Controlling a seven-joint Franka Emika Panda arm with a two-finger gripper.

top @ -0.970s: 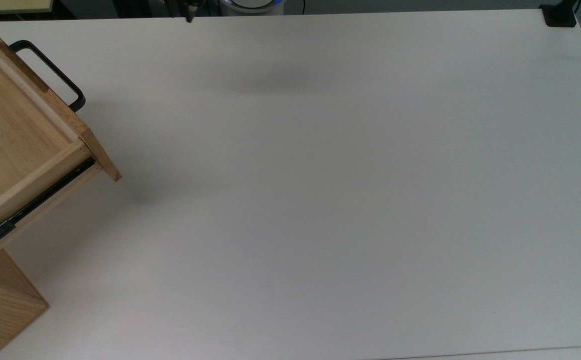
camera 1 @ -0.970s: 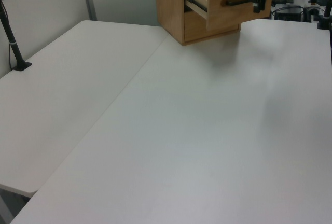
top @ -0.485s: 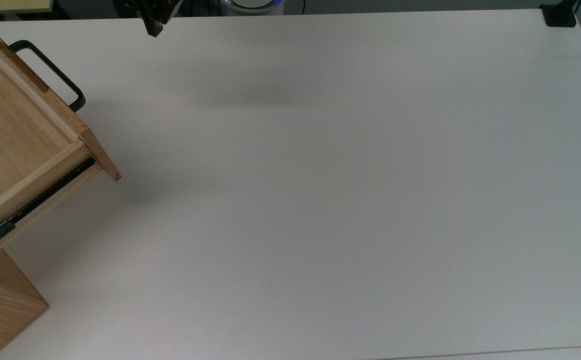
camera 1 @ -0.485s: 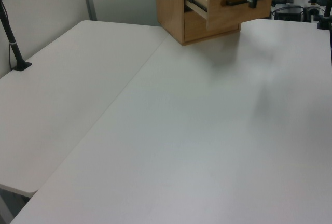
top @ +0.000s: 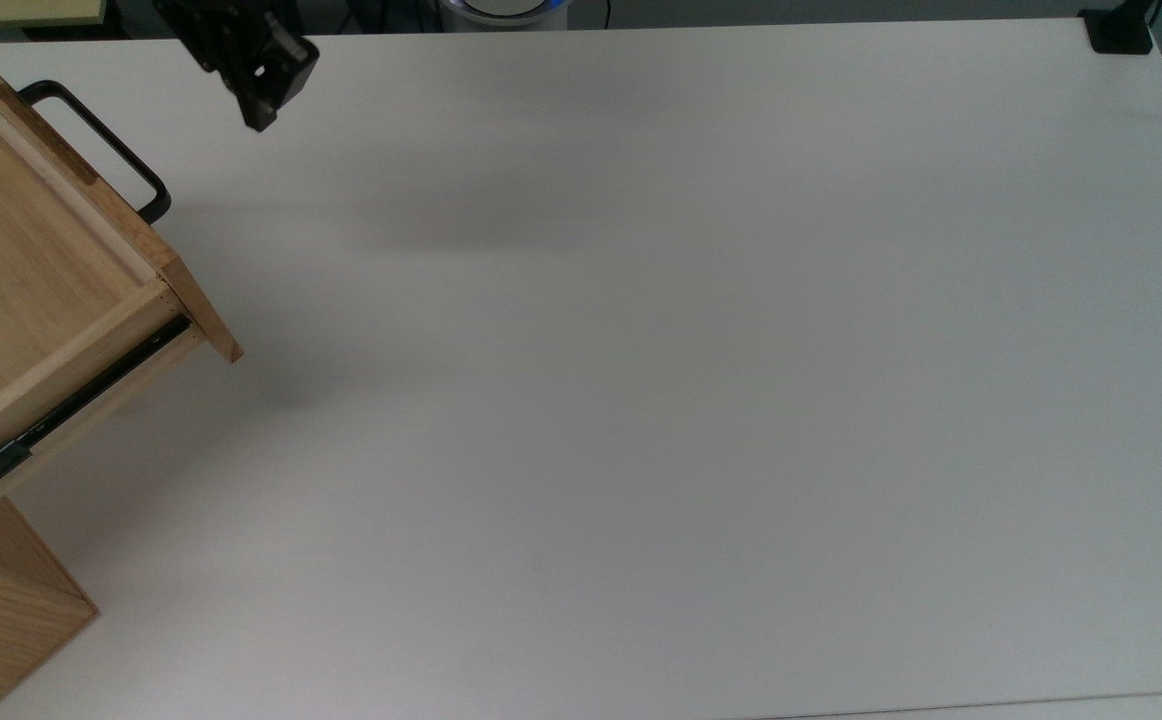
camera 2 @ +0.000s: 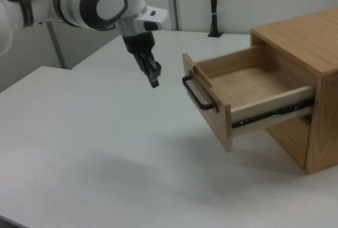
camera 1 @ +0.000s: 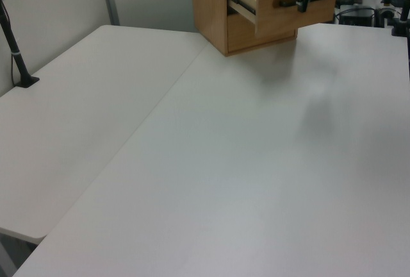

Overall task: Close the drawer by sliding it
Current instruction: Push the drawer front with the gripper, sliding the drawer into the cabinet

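Here, in the right view, the gripper is seen hanging above the white table, apart from the black handle to its right; its fingers are drawn narrow, nothing held. Further right, the drawer is pulled well out of the wooden cabinet.

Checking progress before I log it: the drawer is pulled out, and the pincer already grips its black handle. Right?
Not quite. In the right view the drawer is pulled out, but the pincer hangs apart from the black handle, touching nothing.
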